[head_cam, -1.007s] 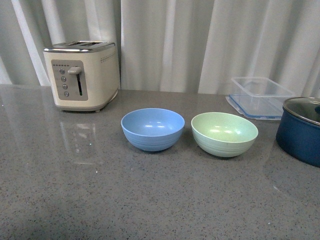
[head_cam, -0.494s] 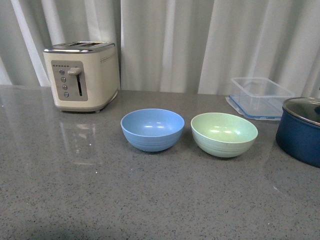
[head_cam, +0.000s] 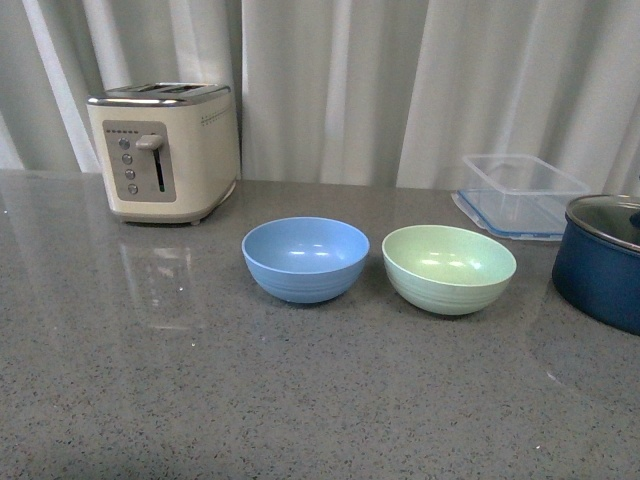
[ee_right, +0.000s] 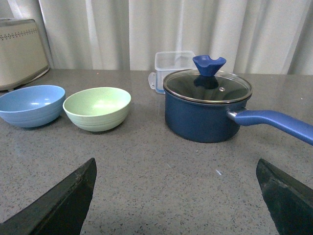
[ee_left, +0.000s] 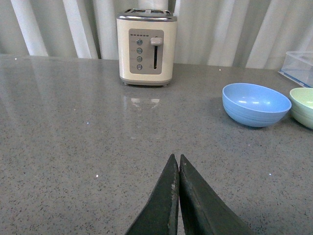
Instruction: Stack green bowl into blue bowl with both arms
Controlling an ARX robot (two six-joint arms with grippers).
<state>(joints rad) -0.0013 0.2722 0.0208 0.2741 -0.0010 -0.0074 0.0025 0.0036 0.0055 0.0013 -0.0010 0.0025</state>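
The blue bowl [head_cam: 305, 258] and the green bowl [head_cam: 449, 267] stand side by side, empty and upright, on the grey counter, the green one to the right. Neither arm shows in the front view. In the left wrist view my left gripper [ee_left: 177, 159] is shut and empty over bare counter, well short of the blue bowl [ee_left: 256, 104]; the green bowl [ee_left: 304, 105] shows at the edge. In the right wrist view my right gripper [ee_right: 177, 169] is open wide and empty, with the green bowl [ee_right: 97, 108] and blue bowl [ee_right: 31, 105] ahead.
A cream toaster [head_cam: 165, 150] stands at the back left. A clear plastic container [head_cam: 520, 193] sits at the back right. A dark navy pot with a glass lid [head_cam: 605, 258] stands right of the green bowl, its long handle [ee_right: 274, 122] sticking out sideways.
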